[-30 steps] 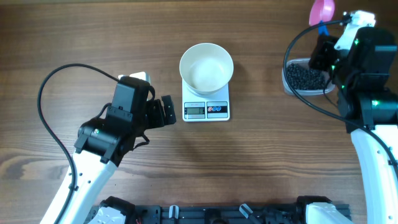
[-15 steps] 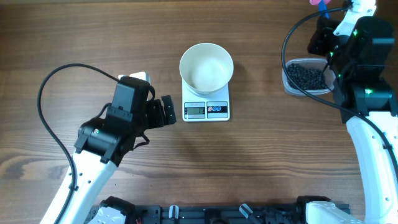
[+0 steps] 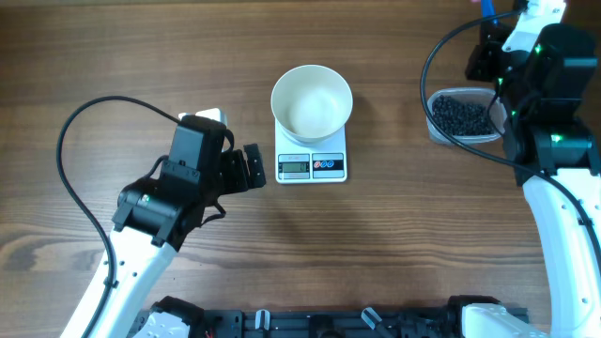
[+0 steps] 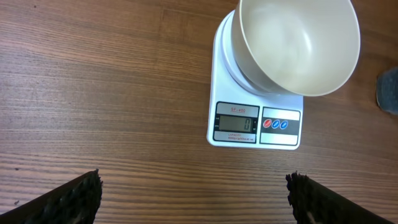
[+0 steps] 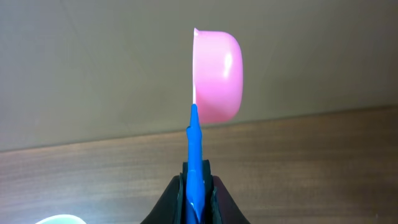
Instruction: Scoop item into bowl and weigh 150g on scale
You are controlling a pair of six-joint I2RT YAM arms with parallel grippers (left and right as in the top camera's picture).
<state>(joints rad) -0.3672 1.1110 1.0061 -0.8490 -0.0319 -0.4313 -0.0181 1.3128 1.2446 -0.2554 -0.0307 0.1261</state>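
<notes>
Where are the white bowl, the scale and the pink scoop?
white bowl (image 3: 312, 101): overhead view, on its inside bottom.
scale (image 4: 255, 124): left wrist view, on the front panel between display and buttons.
pink scoop (image 5: 217, 74): right wrist view, on the outside of its cup.

We're counting one bowl (image 3: 312, 101), one scale (image 3: 312, 166), one clear tub (image 3: 434, 127) holding pellets (image 3: 458, 115) too many to tally, one pink scoop (image 5: 214, 74), and two arms, a left arm (image 3: 150, 207) and a right arm (image 3: 554, 103).
</notes>
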